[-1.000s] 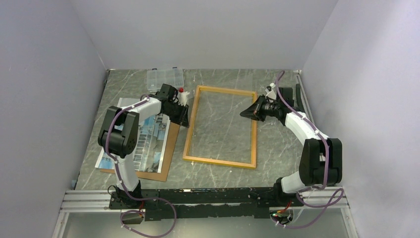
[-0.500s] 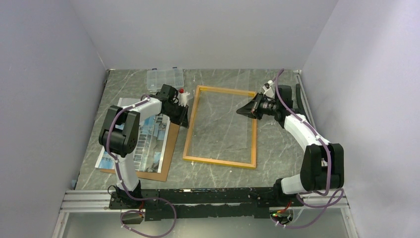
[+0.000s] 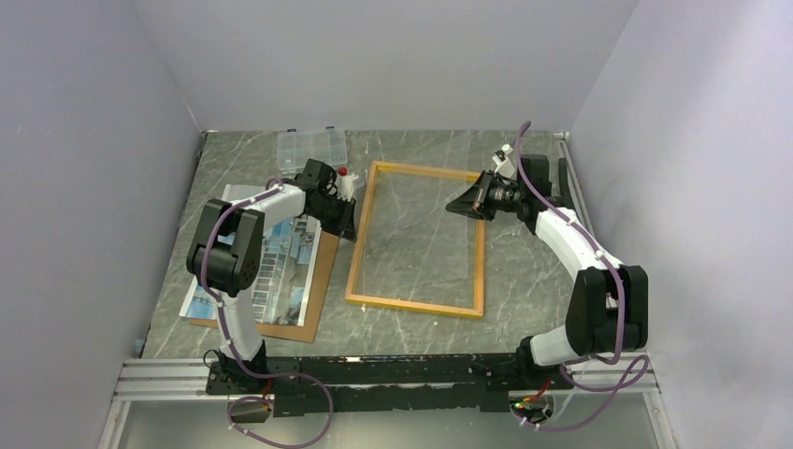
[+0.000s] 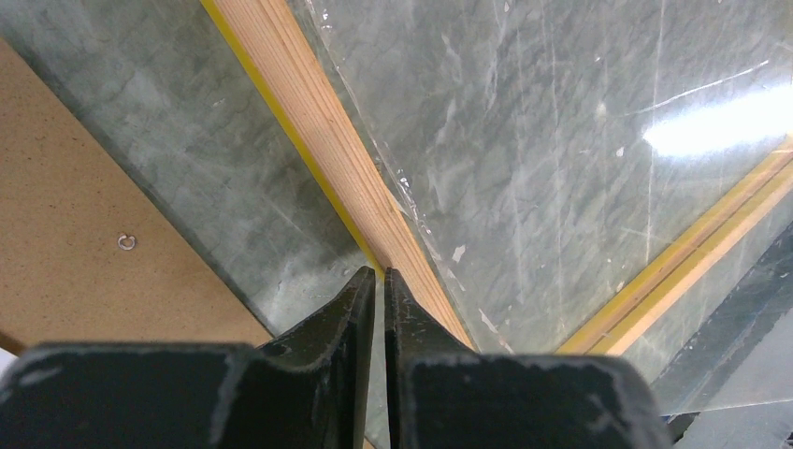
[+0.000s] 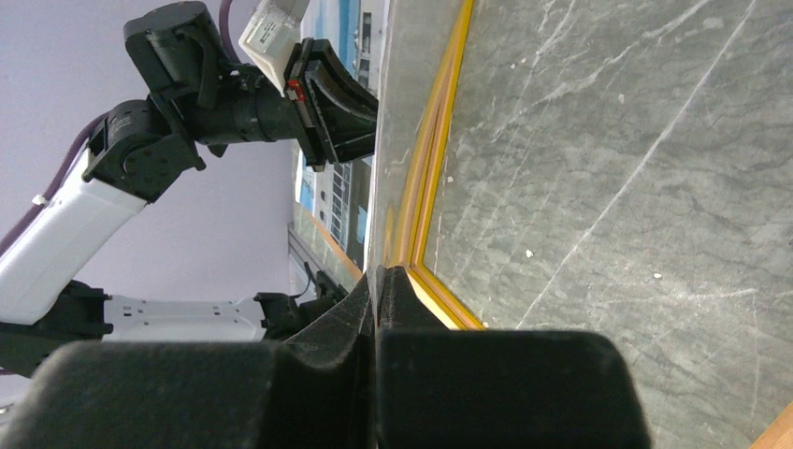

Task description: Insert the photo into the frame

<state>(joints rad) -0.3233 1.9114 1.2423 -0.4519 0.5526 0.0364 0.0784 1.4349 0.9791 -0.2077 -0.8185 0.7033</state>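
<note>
Near L: photo [image 3: 283, 269] flat on brown backing board [image 3: 323, 273], L of frame, L arm crossing over it. Centre: frame [image 3: 414, 306] flat on worktop [image 3: 524, 271], just beside board. L end effector [image 4: 380, 273] pressed together, thin slit only, tips at frame's outer L rail about midway along. R end effector [image 5: 377, 271] pinching edge of clear pane [image 4: 561, 140]; pane tilted up over frame's R side. Far L: clear compartment box [image 3: 311, 146].

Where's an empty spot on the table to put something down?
Bare table lies right of the frame, up to the right arm, and between the frame's near edge and the rail. The left is crowded: photo on its board, clear box, left arm. The right gripper holds a clear sheet over the frame.
</note>
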